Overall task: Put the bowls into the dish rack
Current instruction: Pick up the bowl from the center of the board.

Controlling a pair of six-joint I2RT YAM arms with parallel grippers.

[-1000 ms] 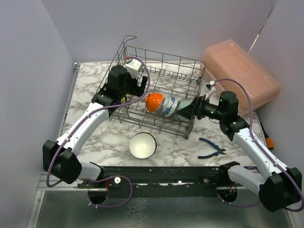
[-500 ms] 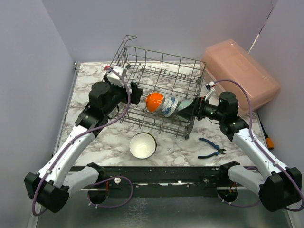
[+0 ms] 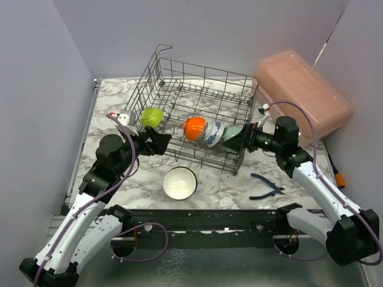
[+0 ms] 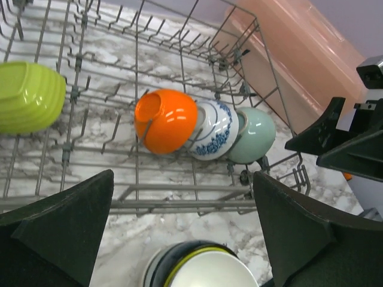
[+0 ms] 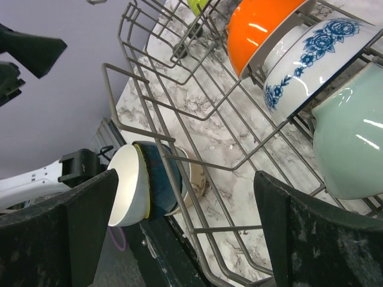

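Note:
The grey wire dish rack (image 3: 197, 89) holds a lime green bowl (image 3: 152, 116) at its left and a row of orange (image 3: 194, 128), blue-patterned white (image 3: 213, 134) and mint green (image 3: 232, 133) bowls along its near side. A nested stack of bowls (image 3: 180, 182), white on top, stands on the table in front of the rack. My left gripper (image 3: 158, 142) is open and empty just outside the rack's near-left side, near the lime green bowl. My right gripper (image 3: 236, 140) is open and empty at the rack's right side, beside the mint bowl (image 5: 353, 137).
A pink translucent box (image 3: 302, 92) lies at the back right. Blue-handled pliers (image 3: 266, 186) lie on the marble table at the near right, and an orange-handled tool (image 3: 339, 176) lies at the right edge. Grey walls close in the left and back.
My left arm has pulled back out of the rack toward the near left, leaving the lime green bowl inside. The right arm has barely moved.

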